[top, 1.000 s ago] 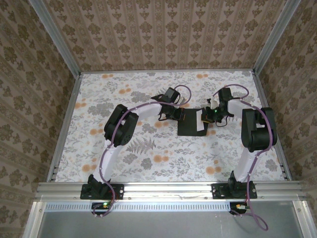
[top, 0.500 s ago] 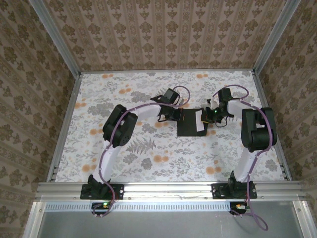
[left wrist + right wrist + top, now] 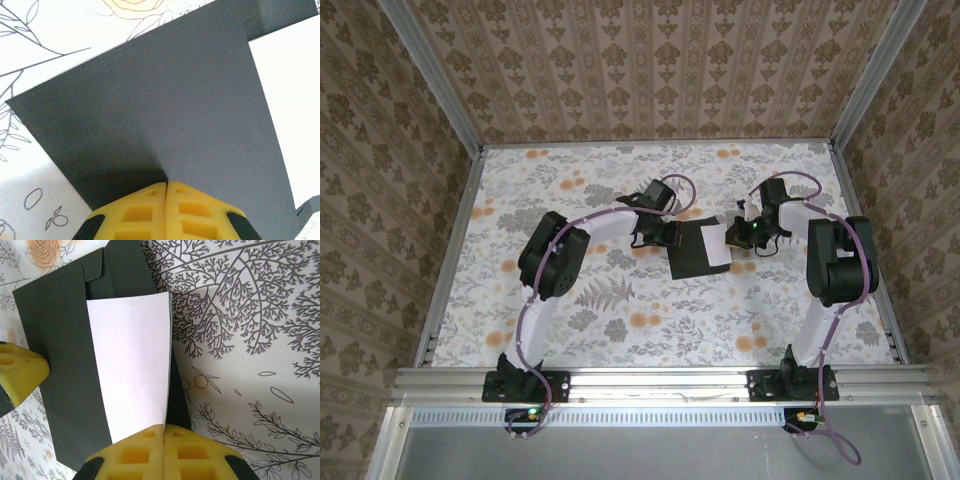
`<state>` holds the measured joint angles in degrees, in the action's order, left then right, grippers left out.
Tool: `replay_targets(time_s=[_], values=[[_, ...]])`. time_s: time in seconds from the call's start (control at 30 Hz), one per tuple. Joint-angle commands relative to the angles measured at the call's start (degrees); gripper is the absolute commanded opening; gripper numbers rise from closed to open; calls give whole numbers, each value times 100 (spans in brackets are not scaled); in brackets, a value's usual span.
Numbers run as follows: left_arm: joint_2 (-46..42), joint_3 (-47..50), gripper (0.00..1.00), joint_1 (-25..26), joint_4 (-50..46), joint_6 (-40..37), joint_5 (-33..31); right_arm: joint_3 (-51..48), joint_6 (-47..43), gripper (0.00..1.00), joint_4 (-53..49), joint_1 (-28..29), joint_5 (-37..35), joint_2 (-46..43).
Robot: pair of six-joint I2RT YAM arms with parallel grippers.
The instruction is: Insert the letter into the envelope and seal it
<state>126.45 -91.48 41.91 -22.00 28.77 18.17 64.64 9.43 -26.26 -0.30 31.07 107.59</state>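
Letter (image 3: 132, 365): thin, light, bendy, likely to buckle; partly tucked into envelope (image 3: 165, 100) over the counter (image 3: 620, 330) | my right hand (image 3: 164, 432) clamped on its outer edge | my left hand (image 3: 166, 187) clamped on envelope's edge.

Brown damask-patterned walls (image 3: 650, 70), white floral tablecloth (image 3: 620, 320), aluminium frame rail (image 3: 660, 380) along the near edge, even light

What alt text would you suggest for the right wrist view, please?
The shut right gripper pinches the near edge of the white letter, which lies partly slid under the front panel of the black envelope. The left gripper meets the envelope's left edge, all on a tablecloth printed with leaves and flowers.
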Motion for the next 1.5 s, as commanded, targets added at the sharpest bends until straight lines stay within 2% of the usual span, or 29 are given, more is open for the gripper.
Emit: replay_targets(time_s=[0.0,0.57,0.77,1.03,1.17,1.2,1.4,1.47], values=[[-63,32,1,-46,-248,41,-26,86,-7,0,-36,10,193,102],[544,-703,0,10,-512,-318,161,480,-275,0,-353,319,294,359],[460,-896,0,-25,-680,-419,178,471,-233,0,-344,331,204,376],[-198,-937,24,-183,-926,-416,93,442,-190,0,-309,329,143,383],[-621,-766,27,-237,-955,-381,14,435,-170,0,-292,329,143,385],[-717,-702,26,-251,-964,-377,-33,435,-161,0,-283,328,138,377],[-875,-203,0,-414,-974,-351,-336,425,-143,0,-265,329,144,356],[-759,-84,0,-464,-921,-355,-368,426,-138,0,-265,328,145,349]])
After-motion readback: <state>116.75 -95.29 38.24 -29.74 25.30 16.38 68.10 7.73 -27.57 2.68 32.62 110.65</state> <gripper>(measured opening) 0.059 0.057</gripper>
